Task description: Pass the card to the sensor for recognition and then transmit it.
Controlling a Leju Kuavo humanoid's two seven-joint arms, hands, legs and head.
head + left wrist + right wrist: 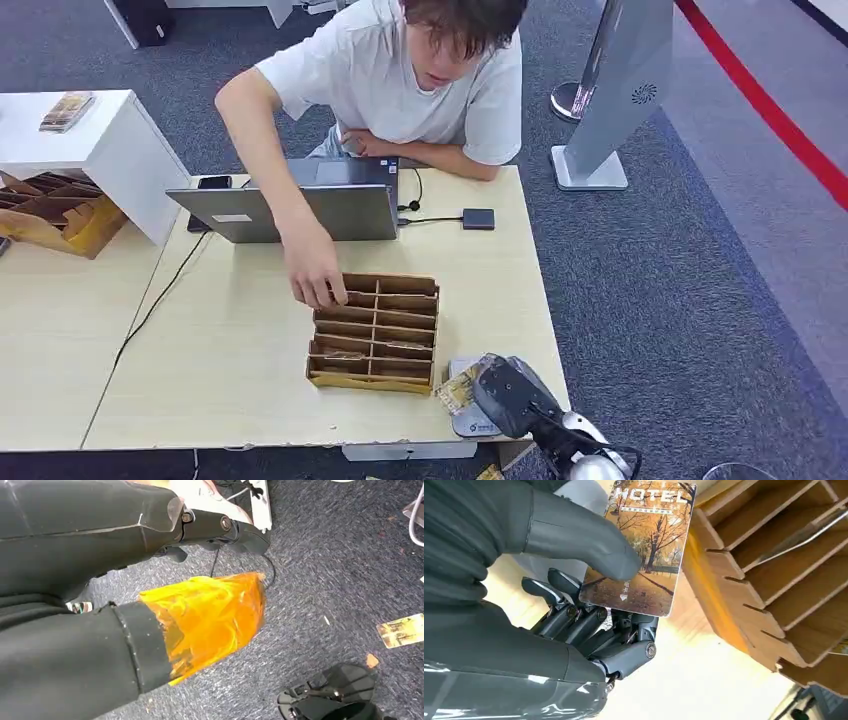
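My right hand [510, 395] hovers over the table's near right corner and pinches a hotel card [641, 545] with an autumn-tree picture between thumb and fingers; the same card [458, 388] pokes out toward the wooden slotted rack [375, 332]. A flat grey-white sensor pad [472, 424] lies on the table under that hand. A person in a white shirt leans over the table with a hand [312, 272] on the rack's far left corner. My left hand [215, 527] hangs above the carpet beside an orange-wrapped part; whether its fingers are curled I cannot tell.
An open laptop [290, 205] stands behind the rack, with a small dark box [478, 218] and cable to its right. A white cabinet [100, 150] and another wooden rack [50, 215] are at left. A loose card [402, 630] lies on the carpet. A grey kiosk stand [610, 90] is beyond.
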